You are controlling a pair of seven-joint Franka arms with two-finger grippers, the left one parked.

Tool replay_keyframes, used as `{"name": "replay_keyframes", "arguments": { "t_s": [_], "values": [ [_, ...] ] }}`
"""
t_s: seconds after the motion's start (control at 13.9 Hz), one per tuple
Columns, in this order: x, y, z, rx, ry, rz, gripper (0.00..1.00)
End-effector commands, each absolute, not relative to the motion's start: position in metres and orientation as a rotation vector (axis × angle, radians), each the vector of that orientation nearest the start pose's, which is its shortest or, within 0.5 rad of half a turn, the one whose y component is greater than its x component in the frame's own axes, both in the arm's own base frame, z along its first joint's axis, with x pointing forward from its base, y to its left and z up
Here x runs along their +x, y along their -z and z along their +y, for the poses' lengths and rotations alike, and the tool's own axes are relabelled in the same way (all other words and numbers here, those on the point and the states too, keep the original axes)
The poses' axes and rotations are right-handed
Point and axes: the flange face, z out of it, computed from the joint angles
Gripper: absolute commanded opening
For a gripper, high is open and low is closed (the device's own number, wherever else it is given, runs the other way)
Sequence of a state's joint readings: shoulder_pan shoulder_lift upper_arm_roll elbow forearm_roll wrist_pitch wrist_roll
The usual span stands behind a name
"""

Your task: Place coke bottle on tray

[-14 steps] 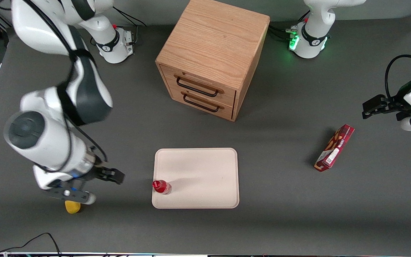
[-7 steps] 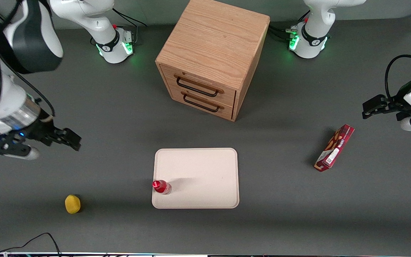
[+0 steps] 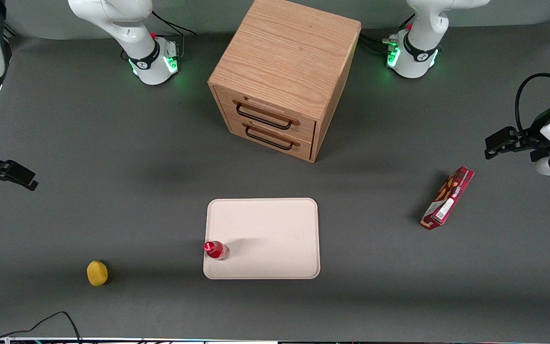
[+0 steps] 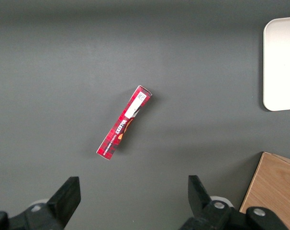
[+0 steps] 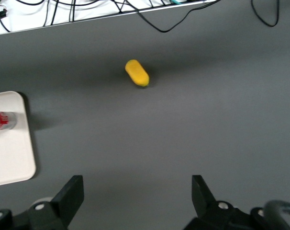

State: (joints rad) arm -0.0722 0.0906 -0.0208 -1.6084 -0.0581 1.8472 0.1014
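The small red coke bottle (image 3: 216, 250) stands upright on the cream-white tray (image 3: 275, 239), at the tray's corner nearest the front camera on the working arm's side. It also shows in the right wrist view (image 5: 1, 120) on the tray (image 5: 11, 158). My right gripper (image 3: 10, 174) hangs high at the working arm's end of the table, well away from the tray. In the right wrist view the gripper (image 5: 137, 194) is open and empty, with bare table between its fingers.
A yellow lemon-like object (image 3: 97, 273) lies near the front edge toward the working arm's end. A wooden two-drawer cabinet (image 3: 282, 76) stands farther back than the tray. A red snack box (image 3: 448, 198) lies toward the parked arm's end.
My right arm has pulled away from the tray and lemon toward the table's end and risen. The bottle has stayed standing on the tray.
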Motion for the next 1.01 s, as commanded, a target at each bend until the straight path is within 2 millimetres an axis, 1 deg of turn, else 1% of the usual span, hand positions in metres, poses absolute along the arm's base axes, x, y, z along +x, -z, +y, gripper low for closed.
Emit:
{"name": "replay_keyframes", "arguments": {
  "t_s": [0.0, 0.22, 0.43, 0.65, 0.94],
  "values": [
    [0.591, -0.599, -0.025, -3.14, 0.238, 0.198, 1.0],
    [0.592, -0.605, -0.017, -3.158, 0.244, 0.114, 1.0],
    [0.594, -0.612, -0.013, -3.157, 0.261, 0.102, 1.0],
    [0.595, -0.614, -0.013, -3.156, 0.239, 0.111, 1.0],
    [0.597, -0.609, -0.013, -3.15, 0.216, 0.102, 1.0]
  ]
}}
